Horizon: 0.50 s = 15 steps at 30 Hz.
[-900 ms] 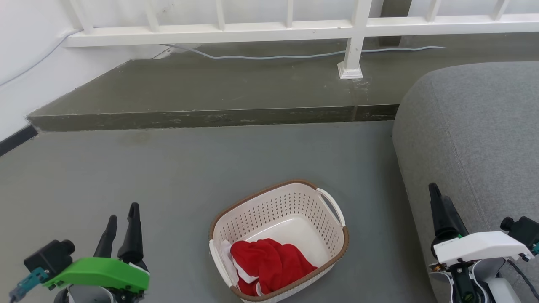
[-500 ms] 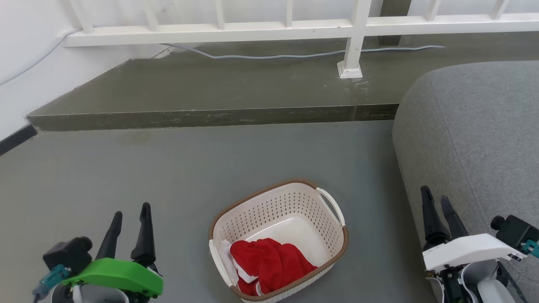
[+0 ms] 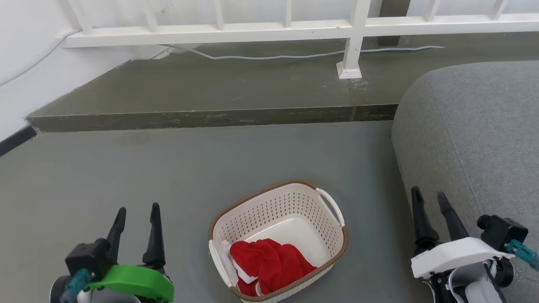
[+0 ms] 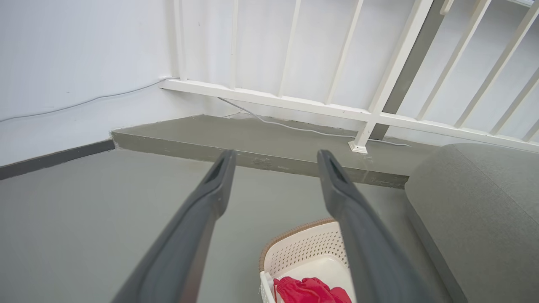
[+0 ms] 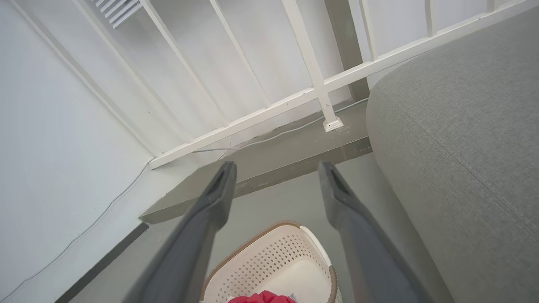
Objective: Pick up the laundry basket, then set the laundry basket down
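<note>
Item: laundry basket, sitting on the floor between my arms, holding red cloth.
Left end effector, right end effector: both hovering spread, empty.
I am aiming one at each side handle and planning a level lift.

Gry sofa, wht railing, cable

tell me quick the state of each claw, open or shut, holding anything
left claw: open, holding nothing
right claw: open, holding nothing
</note>
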Motion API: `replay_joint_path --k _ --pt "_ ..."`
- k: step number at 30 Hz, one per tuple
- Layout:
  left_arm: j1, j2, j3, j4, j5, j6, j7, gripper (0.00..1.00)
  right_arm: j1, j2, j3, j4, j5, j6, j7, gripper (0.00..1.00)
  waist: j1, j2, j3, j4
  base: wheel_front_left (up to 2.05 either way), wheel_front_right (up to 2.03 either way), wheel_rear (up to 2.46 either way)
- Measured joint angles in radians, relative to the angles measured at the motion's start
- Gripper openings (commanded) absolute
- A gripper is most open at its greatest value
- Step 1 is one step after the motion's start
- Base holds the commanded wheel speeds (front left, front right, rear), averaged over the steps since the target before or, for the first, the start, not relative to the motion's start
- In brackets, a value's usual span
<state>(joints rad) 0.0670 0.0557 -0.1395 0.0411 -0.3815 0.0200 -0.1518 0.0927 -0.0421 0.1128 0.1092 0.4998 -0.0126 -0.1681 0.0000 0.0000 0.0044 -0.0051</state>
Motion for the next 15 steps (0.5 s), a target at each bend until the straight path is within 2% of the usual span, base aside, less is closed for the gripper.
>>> replay_joint_path --k 15 --pt "0.029 0.009 -0.034 -0.031 0.198 0.035 -0.053 1.00 0.024 0.001 0.039 -0.041 -0.225 -0.035 -0.044 1.00 0.0000 0.0000 -0.005 -0.001 0.00 0.00 0.00"
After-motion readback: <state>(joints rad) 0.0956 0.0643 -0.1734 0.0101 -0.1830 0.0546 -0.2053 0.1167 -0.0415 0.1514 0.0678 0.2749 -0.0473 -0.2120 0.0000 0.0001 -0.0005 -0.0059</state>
